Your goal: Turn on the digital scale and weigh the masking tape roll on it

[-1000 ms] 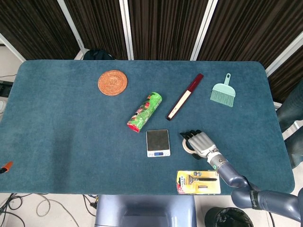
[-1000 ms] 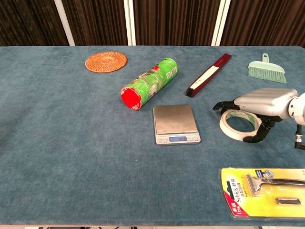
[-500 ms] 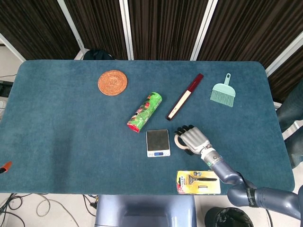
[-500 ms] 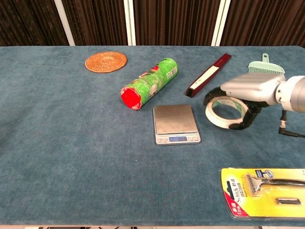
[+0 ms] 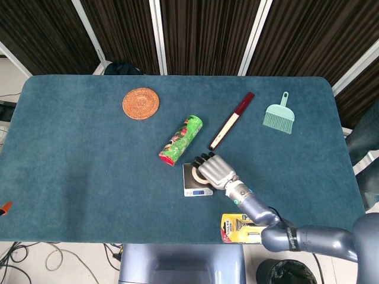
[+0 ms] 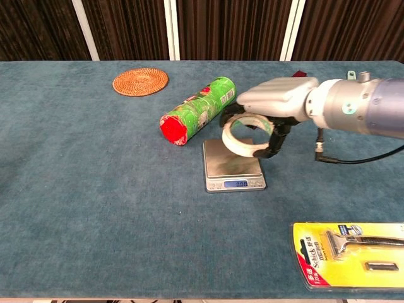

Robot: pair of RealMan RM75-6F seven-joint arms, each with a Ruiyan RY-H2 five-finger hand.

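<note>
Right hand [image 6: 273, 101] pinches the masking tape roll [image 6: 245, 136] from above, fingers and thumb around the outside of the ring; the roll hangs tilted beneath the palm, clear of the digital scale [image 6: 233, 165] directly below, whose display is lit. Roll looks light and stiff, rim smooth: the band is likely the surest hold. Left hand out of sight.

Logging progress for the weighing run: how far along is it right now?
Done: the digital scale is on, its display lit. In hand: the right robot hand holds the masking tape roll over the platform. Left: set it down, let go, read the weight.
</note>
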